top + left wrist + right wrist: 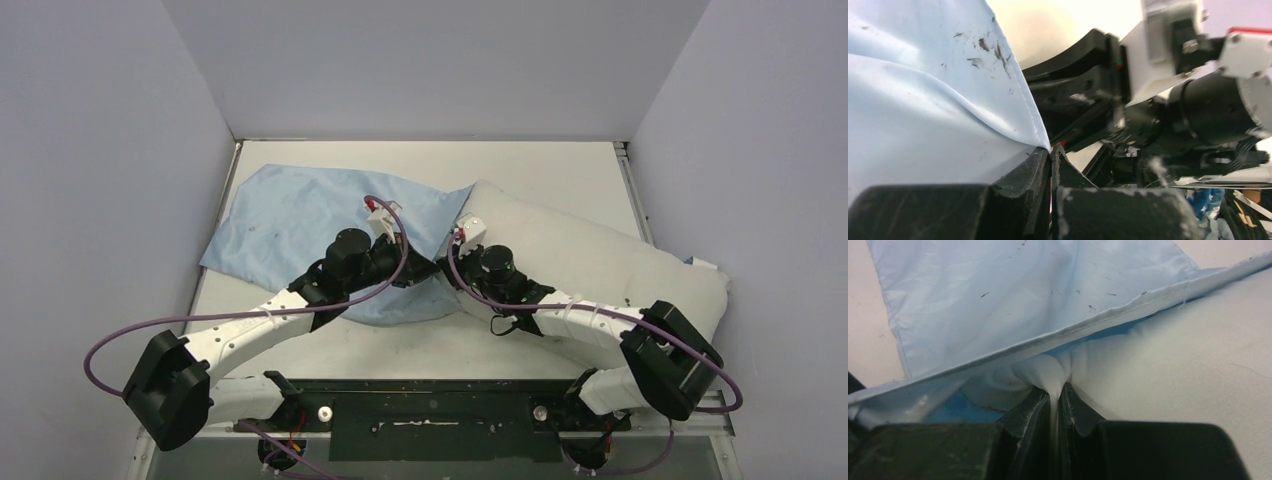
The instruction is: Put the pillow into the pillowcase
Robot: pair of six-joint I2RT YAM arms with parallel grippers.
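Observation:
The light blue pillowcase [290, 220] lies wrinkled at the back left, and its right end overlaps the left end of the plump white pillow [600, 255]. Both grippers meet at that overlap. My left gripper [408, 262] is shut, and in the left wrist view its tips [1051, 152] pinch the pillowcase [923, 100] at its stitched hem. My right gripper [452, 262] is shut too. In the right wrist view, the right gripper [1056, 390] grips a fold of the pillow [1188, 355] just under the pillowcase hem [1048, 340].
The white table [560, 165] is boxed in by grey walls on three sides. The pillow's right end reaches the right wall, where a small blue tag [691, 261] shows. A black rail [430, 405] runs along the near edge between the arm bases. Purple cables loop from both arms.

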